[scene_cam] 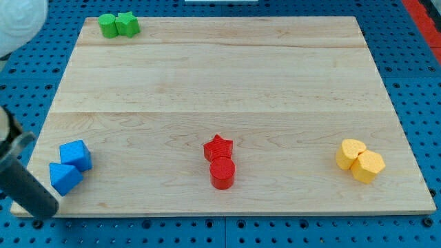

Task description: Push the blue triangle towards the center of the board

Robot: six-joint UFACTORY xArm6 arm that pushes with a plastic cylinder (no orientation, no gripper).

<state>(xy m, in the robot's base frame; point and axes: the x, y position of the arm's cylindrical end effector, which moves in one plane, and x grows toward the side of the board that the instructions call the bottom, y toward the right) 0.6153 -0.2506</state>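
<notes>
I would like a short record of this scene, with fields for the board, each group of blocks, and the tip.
board: wooden board on a blue pegboard base
blue blocks: blue cube and blue triangle, touching, at the view's bottom left corner
red blocks: red star above red cylinder, touching, bottom middle
yellow blocks: two yellow blocks, touching, bottom right
green blocks: two green blocks, touching, top left
my tip: at the board's bottom left corner, just below-left of the blue triangle; contact unclear

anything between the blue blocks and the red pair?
Nothing. In the camera view, only bare board separates the blue triangle and blue cube from the red star and red cylinder.
</notes>
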